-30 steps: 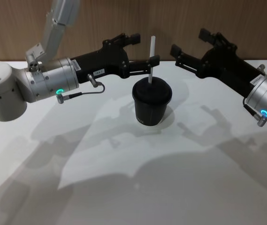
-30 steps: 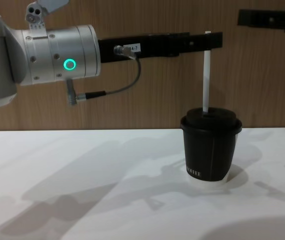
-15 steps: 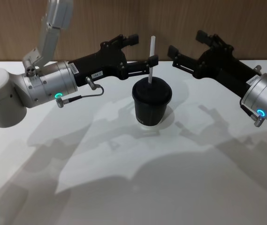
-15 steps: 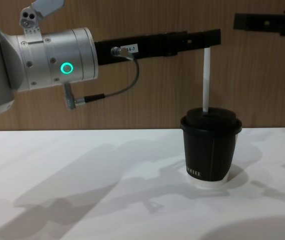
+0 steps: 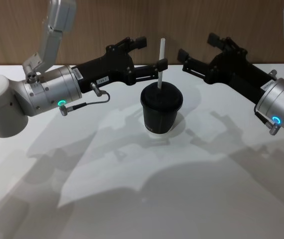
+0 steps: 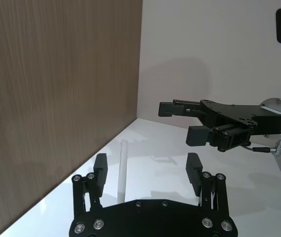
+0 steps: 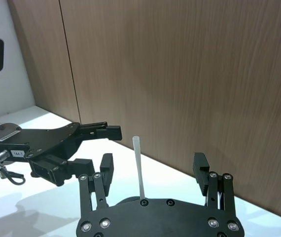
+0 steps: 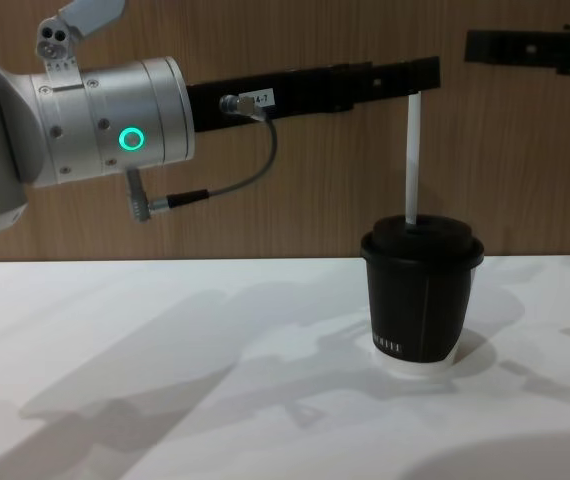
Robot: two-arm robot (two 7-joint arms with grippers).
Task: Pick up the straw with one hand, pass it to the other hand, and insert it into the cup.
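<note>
White straw (image 5: 160,62) standing upright through cup (image 5: 161,110) lid on tabletop (image 5: 132,199) | left tool (image 5: 153,51) spread, far finger beside straw, nearer | right tool (image 5: 198,51) spread, hanging well apart.

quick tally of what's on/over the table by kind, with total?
Black paper cups with domed lid: 1
Thin white drinking straws, standing in the cup lid: 1
Black end effectors: 2, left end effector open around the straw, right end effector open beside it
Total: 4
</note>
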